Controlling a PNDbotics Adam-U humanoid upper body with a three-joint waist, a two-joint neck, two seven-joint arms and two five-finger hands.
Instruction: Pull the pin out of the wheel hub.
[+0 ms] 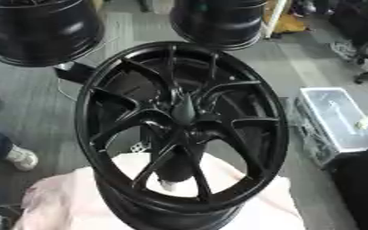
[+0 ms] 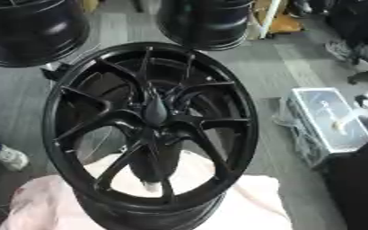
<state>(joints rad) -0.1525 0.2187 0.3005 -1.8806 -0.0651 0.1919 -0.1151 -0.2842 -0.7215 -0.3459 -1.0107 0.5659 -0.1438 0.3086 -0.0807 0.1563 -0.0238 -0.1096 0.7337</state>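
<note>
- wheel hub: big black multi-spoke rim, face up and tilted toward camera, sitting on a pale pink cloth; fills centre of both views.
- two more black rims, one far left, one far centre, on the grey floor; not part of the job.
- clear plastic box on the floor right of the rim, well apart.
- pin: dark tapered shape standing up at the hub centre where the spokes meet; black on black, outline hard to make out.
- hands: right one shows at the right edge of both views, fingers open; left shows in neither, so its fingers' state cannot tell.
- step judged: approach not yet begun. Do it well: come from above, pinch the pin near its top, pull straight along its axis, avoid catching the spokes or shifting the rim on the cloth.
</note>
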